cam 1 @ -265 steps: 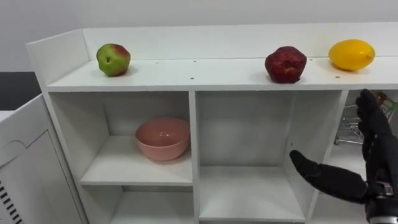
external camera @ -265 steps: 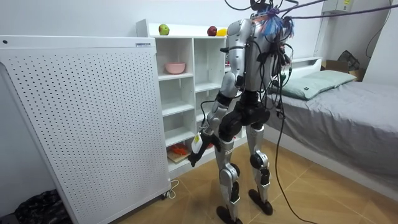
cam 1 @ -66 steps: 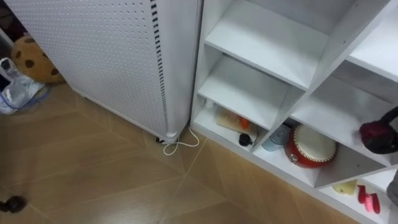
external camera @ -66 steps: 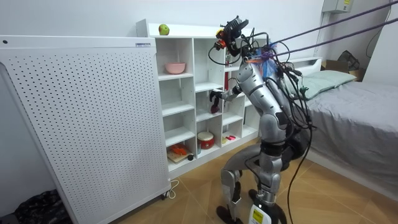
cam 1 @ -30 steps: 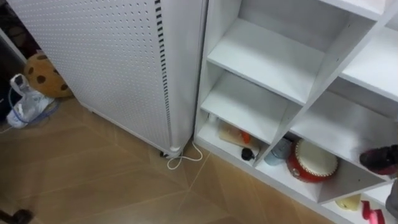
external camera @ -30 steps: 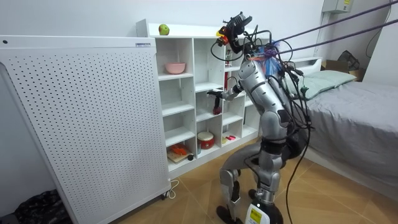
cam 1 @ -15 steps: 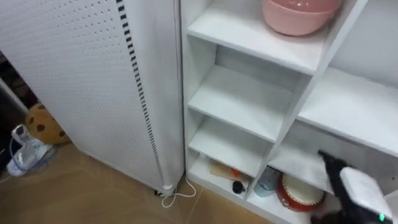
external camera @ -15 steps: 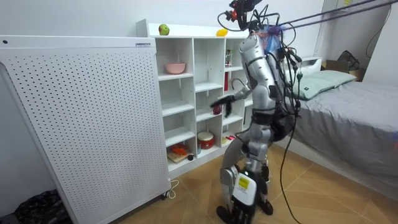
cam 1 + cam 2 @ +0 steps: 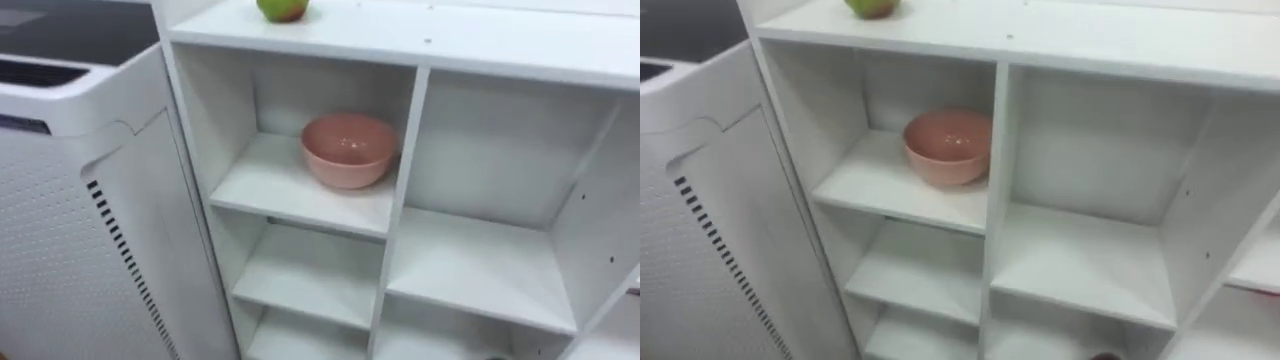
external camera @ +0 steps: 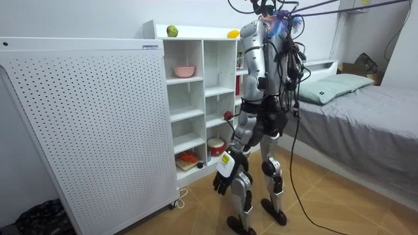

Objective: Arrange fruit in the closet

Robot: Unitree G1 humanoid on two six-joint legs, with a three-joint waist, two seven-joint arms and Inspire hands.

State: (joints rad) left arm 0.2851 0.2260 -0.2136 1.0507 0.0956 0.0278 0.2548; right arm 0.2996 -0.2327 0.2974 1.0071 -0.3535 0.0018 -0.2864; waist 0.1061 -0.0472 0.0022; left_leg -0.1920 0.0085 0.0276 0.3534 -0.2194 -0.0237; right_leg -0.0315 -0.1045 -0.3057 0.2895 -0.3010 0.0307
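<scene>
I stand upright facing the white closet (image 9: 404,205). On its top lie a green apple (image 9: 283,8) at the left and a yellow fruit (image 10: 232,34) further right. A dark red fruit (image 10: 228,116) rests on a shelf of the middle column, about hip height, with no hand on it. A pink bowl (image 9: 349,150) sits in the upper left compartment. My left hand (image 10: 224,179) hangs by my thigh, fingers loose and holding nothing.
A white perforated panel (image 10: 85,124) stands at the closet's left, close to its side wall. Lower shelves hold a red pot (image 10: 215,146) and some small items. A bed (image 10: 366,117) stands to my right across open wooden floor.
The dark red fruit went from the closet top, in my right hand, down to the middle shelf and now lies there released. I have straightened from a bend, so the eye views rose.
</scene>
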